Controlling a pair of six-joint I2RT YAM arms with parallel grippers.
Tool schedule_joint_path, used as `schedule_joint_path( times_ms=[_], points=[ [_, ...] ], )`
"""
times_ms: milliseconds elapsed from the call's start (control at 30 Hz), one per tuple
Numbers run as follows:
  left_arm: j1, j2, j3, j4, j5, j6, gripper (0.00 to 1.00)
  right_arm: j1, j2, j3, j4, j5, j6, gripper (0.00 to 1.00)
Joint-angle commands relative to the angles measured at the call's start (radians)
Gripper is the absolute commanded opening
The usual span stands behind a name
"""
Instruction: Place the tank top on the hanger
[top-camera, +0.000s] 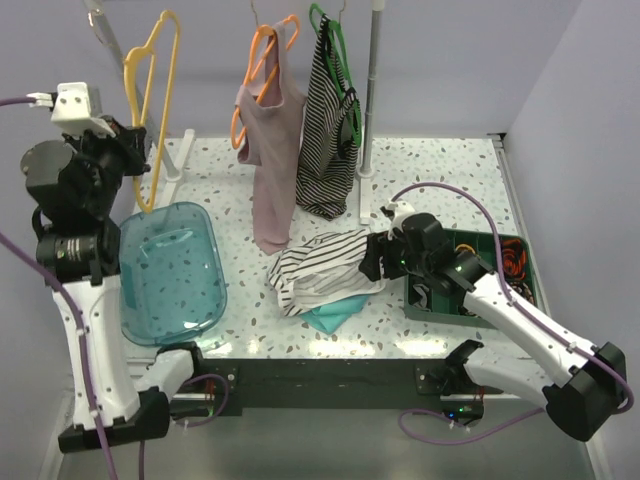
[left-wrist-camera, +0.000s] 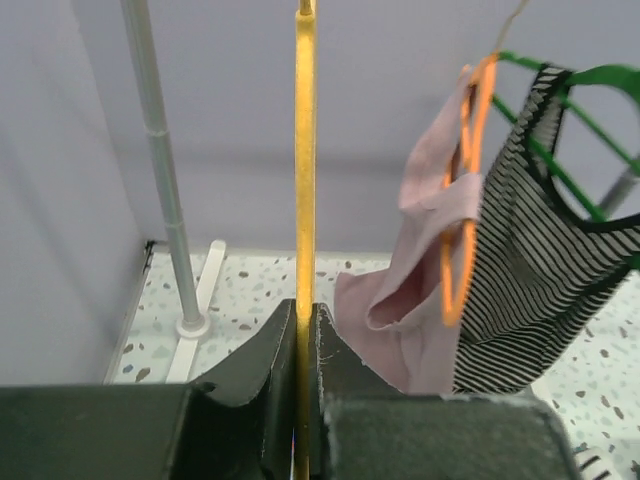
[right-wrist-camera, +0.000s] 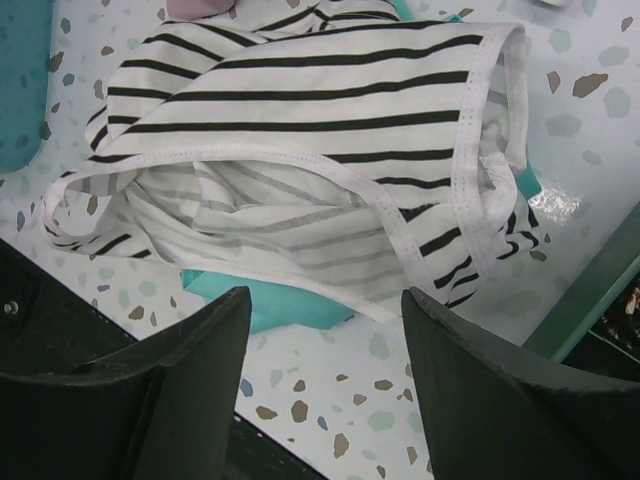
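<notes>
The left gripper (left-wrist-camera: 305, 330) was clenched on the thin yellow rim of the hanger (left-wrist-camera: 305, 150), which it held upright in the air at the far left of the table (top-camera: 440, 180), hook upward (whether the hook rested on the rail I could not tell). The tank top (right-wrist-camera: 320, 110) was not on it yet. It lay crumpled in a heap near the middle of the table, partly over a teal cloth (right-wrist-camera: 290, 305), just beside the hem of the pink top (top-camera: 268, 190) that hung from the rail. The right gripper (right-wrist-camera: 325, 300) hovered at the near right edge of this heap with its jaws released and wide, holding nothing, and one hemmed opening of the garment lay directly before it. So I judged that the step in hand was the picking up of the garment, and that the task was in its early part, since hanger and garment were well apart. The next move called, I think, for lowering the open jaws onto a single strap or a hemmed edge, not onto the whole bundle, and for closing them without catching the teal cloth beneath. After this the garment would need to be lifted and carried to the left, so that one arm of the hanger could pass through its neck opening.
</notes>
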Motion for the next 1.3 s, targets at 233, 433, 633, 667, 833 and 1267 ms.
schedule_joint_path(
  times_ms=[233,433,633,667,833,1267],
  points=[
    [-0.003,-0.131,0.022,0.147,0.582,-0.196,0.00,0.001,-0.120,0.069,-0.072,0.159,0.009,0.66],
    [-0.103,-0.200,-0.141,0.220,0.630,-0.275,0.00,0.001,-0.207,0.039,-0.121,0.234,0.016,0.66],
    [-0.325,-0.168,-0.167,0.057,0.461,-0.141,0.00,0.001,-0.273,-0.041,-0.140,0.299,0.055,0.66],
    [-0.350,-0.173,-0.181,0.045,0.433,-0.115,0.00,0.003,-0.288,-0.052,-0.137,0.299,0.059,0.66],
    [-0.538,-0.157,-0.248,-0.043,0.270,-0.040,0.00,0.001,-0.295,-0.104,-0.102,0.283,0.085,0.65],
    [-0.802,-0.203,-0.371,-0.167,-0.070,0.032,0.00,0.035,-0.031,-0.139,0.073,0.203,0.042,0.56]
  ],
)
